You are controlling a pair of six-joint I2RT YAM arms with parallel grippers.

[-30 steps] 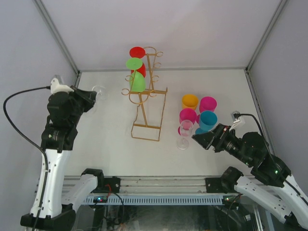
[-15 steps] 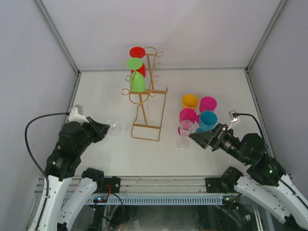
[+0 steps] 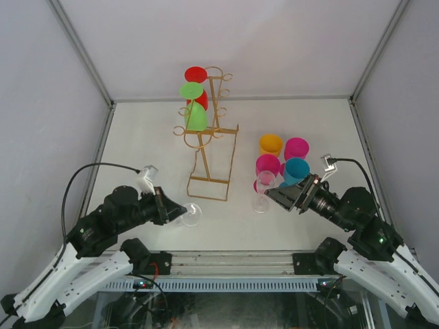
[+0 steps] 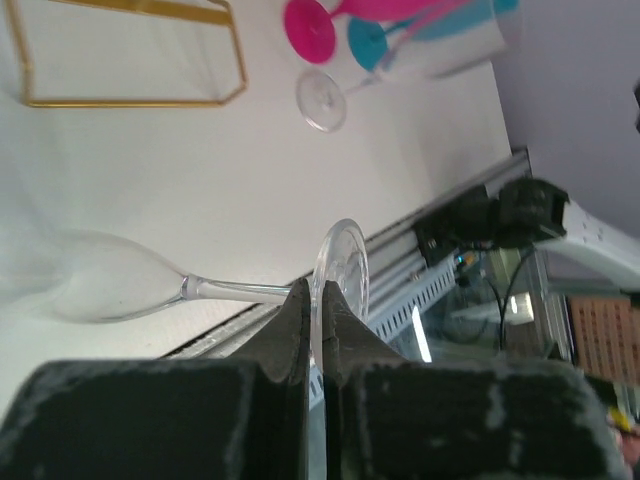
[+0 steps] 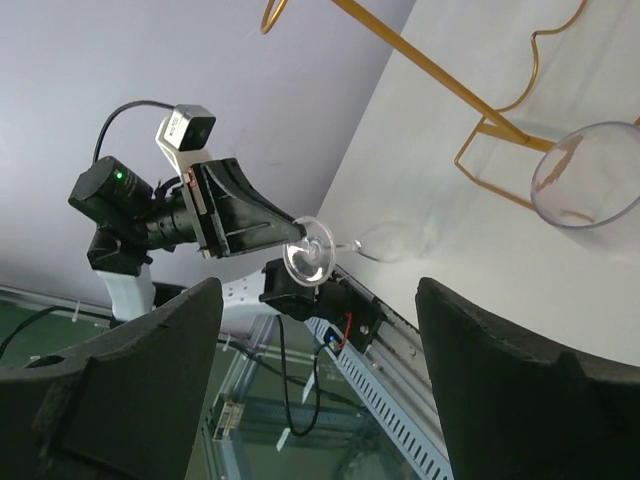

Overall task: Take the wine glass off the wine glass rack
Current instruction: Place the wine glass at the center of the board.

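The clear stemmed wine glass [image 4: 110, 290] has been lowered within a second from high beside the tall gold wire wine glass rack [image 3: 209, 147] to a spot well above the near part of the white tabletop [image 3: 137, 157], well apart from the rack, so removal looks done and only setting down remains. It hangs foot up, its bowl pointing down toward the tabletop. Its foot is pinched edge-on in the left tool [image 4: 315, 300], while the right tool [image 3: 273, 194] is spread and empty.

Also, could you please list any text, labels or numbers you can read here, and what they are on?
None can be read in any view.
Left wrist camera: any marking on its housing is too small to read.
Wine glass and wine glass rack: no print.
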